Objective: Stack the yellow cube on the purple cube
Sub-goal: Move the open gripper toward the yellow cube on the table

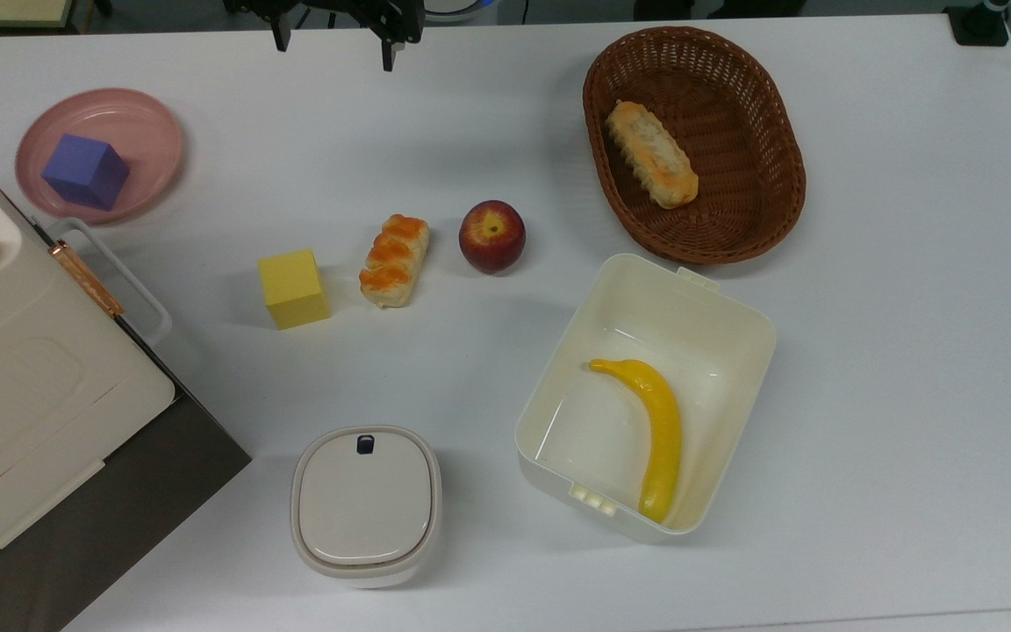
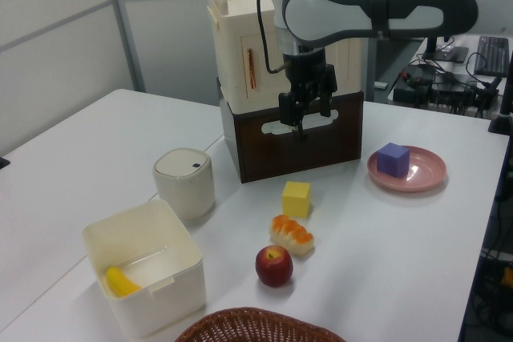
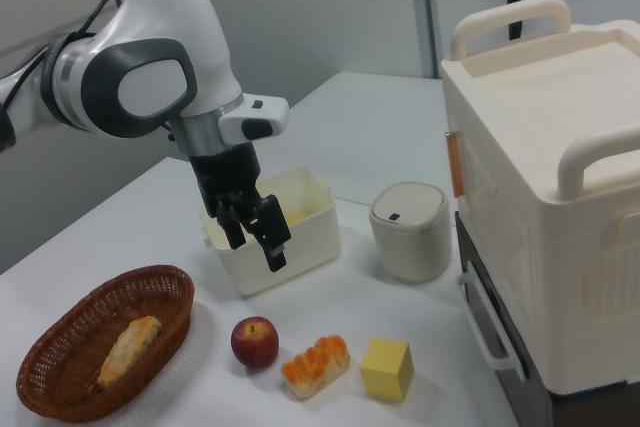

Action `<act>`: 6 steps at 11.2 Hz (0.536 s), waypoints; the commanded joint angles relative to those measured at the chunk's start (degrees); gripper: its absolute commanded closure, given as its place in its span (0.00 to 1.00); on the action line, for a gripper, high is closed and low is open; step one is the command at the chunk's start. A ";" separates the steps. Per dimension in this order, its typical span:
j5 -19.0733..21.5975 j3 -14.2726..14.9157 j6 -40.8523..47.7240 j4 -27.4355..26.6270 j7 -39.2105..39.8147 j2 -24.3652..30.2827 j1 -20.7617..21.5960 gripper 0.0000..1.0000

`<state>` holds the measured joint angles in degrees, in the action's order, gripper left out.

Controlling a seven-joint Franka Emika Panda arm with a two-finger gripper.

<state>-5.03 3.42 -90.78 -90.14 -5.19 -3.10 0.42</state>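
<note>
**A:** How far along is the stacking?

**B:** Nothing is done yet, by my reading. The yellow cube [image 1: 293,288] sits flat on the white table [image 1: 892,369], just beside a glazed bread roll [image 1: 394,260] on the top view's right. The purple cube [image 1: 84,171] rests in a pink plate [image 1: 150,132], well apart from it toward the top view's upper left. Grasp, lift, carry and placement all remain.

**A:** And the gripper?

**B:** The gripper [image 3: 257,237] hangs in the air above the table, empty, its two dark fingers spread wide with a clear gap between them. In the right view it is well above the red apple [image 3: 254,341] and the roll; in the left view it is above the yellow cube, in front of a cream and brown case [image 2: 264,110].

**A:** What are the blocks like?

**B:** Both are plain and matte with sharp edges and flat faces, roughly equal in size. The purple one's top looks level, so it should offer a fair landing face, though the plate's raised rim surrounds it.

**A:** Other things around?

**B:** A woven brown wicker basket [image 1: 760,96] holding a pastry [image 1: 651,165], a smooth cream plastic box [image 1: 734,325] with a curved banana [image 1: 656,430] inside, and a rounded lidded canister [image 1: 365,505].
</note>
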 commanded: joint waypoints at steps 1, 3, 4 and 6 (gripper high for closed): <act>-0.16 0.27 0.18 -1.17 0.00 0.82 -1.29 0.00; -0.25 0.27 -3.42 -2.31 1.48 0.21 -1.91 0.00; -0.51 0.18 -4.57 -3.37 4.28 0.03 -3.13 0.00; -0.51 0.27 -7.11 -4.69 10.26 -1.02 -5.16 0.00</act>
<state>-5.03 3.48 -94.00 -91.80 -1.16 -4.07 -2.77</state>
